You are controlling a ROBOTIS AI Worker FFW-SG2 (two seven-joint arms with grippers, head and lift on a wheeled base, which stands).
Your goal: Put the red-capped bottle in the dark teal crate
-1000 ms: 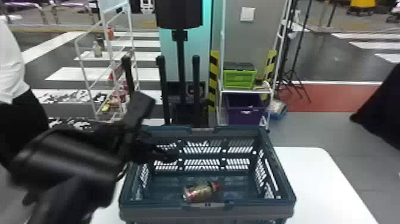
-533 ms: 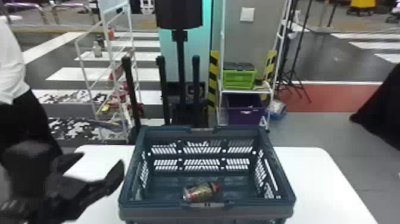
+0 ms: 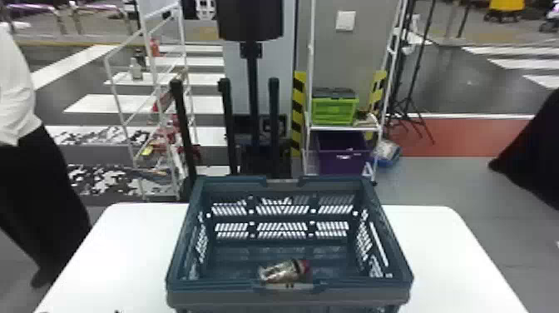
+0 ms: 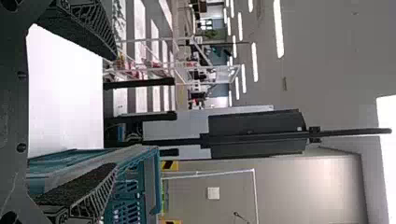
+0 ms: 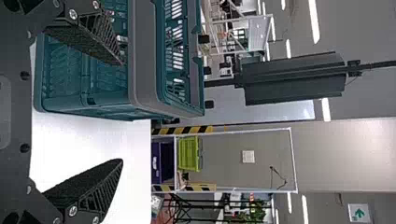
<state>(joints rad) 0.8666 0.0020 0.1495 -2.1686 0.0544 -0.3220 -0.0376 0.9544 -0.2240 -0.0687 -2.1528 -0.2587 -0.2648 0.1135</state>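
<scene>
The red-capped bottle (image 3: 285,270) lies on its side inside the dark teal crate (image 3: 291,297), near its front wall, with the red cap toward the right. In the left wrist view my left gripper (image 4: 114,112) stands open with nothing between its fingers, beside the crate (image 4: 154,182). My right gripper (image 5: 122,112) is parked in the right wrist view, also open and holding nothing, near the crate's (image 5: 142,56) outer side.
The crate stands on a white table (image 3: 449,249). Behind the table are a black stand (image 3: 253,83), a white rack (image 3: 154,83) and a shelf with a green crate (image 3: 335,110) and a purple bin (image 3: 341,156). A person stands at the left.
The left arm has drawn back from over the crate's left side toward the near left, out of the head view. The bottle has rolled slightly toward the crate's front wall; the crate has stayed put.
</scene>
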